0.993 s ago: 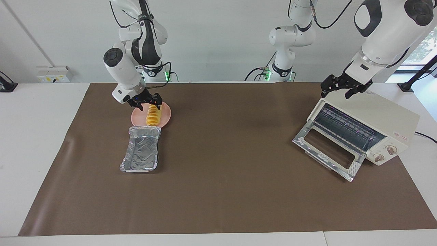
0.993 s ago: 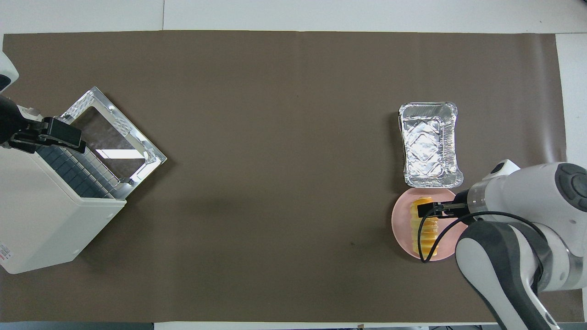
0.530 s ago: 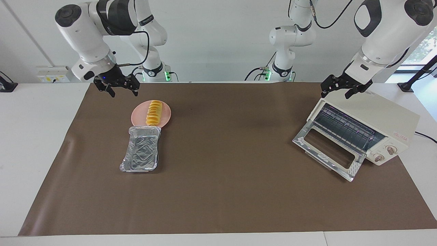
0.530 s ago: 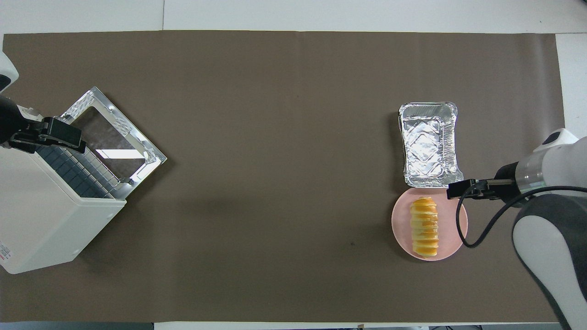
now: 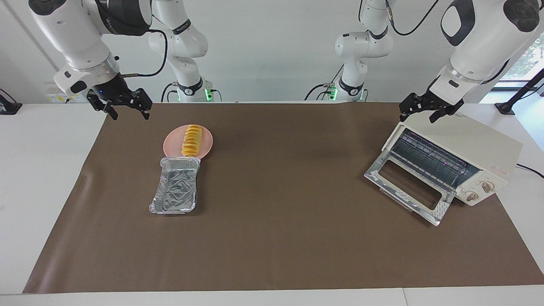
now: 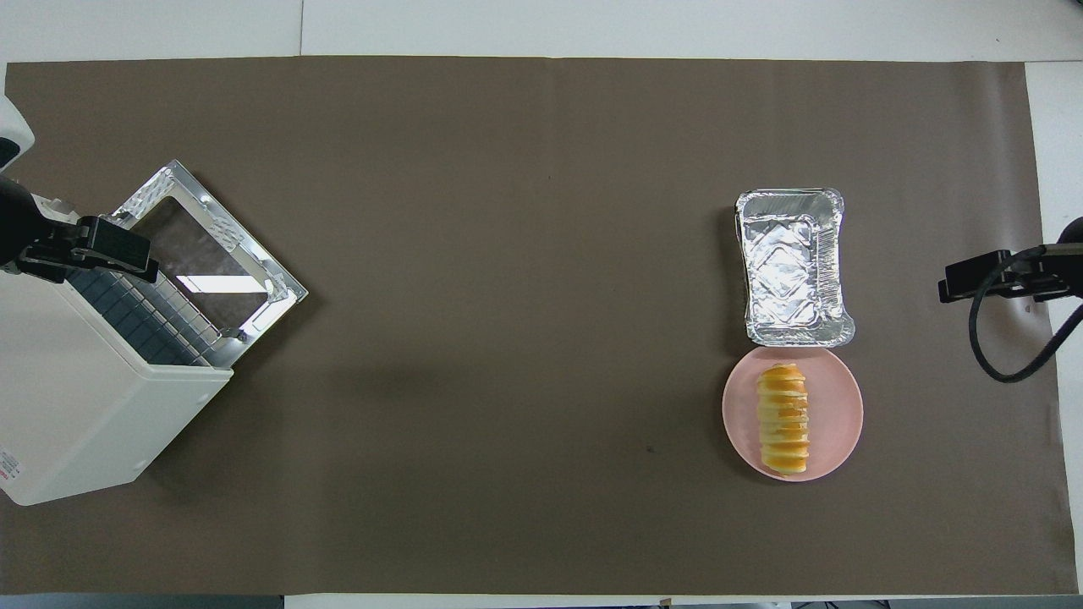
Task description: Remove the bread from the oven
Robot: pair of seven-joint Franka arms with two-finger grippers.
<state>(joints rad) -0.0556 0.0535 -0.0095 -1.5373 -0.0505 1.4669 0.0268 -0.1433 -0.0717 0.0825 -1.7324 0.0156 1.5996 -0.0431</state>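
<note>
The golden sliced bread (image 5: 192, 140) lies on a pink plate (image 5: 207, 145) toward the right arm's end of the table; it also shows in the overhead view (image 6: 783, 417). The cream oven (image 5: 471, 142) stands at the left arm's end with its glass door (image 5: 408, 185) dropped open and its wire rack bare. My right gripper (image 5: 131, 114) is open and empty, raised over the mat's edge, apart from the bread. My left gripper (image 5: 417, 118) is open and empty, over the oven's top edge.
An empty silver foil tray (image 5: 176, 183) lies just beside the plate (image 6: 839, 406), farther from the robots. A brown mat (image 5: 276, 221) covers the table. In the overhead view the oven (image 6: 76, 423) is at the mat's edge.
My right gripper has let go of the bread on the plate, risen, and moved away toward the right arm's end of the table. The left arm has not moved.
</note>
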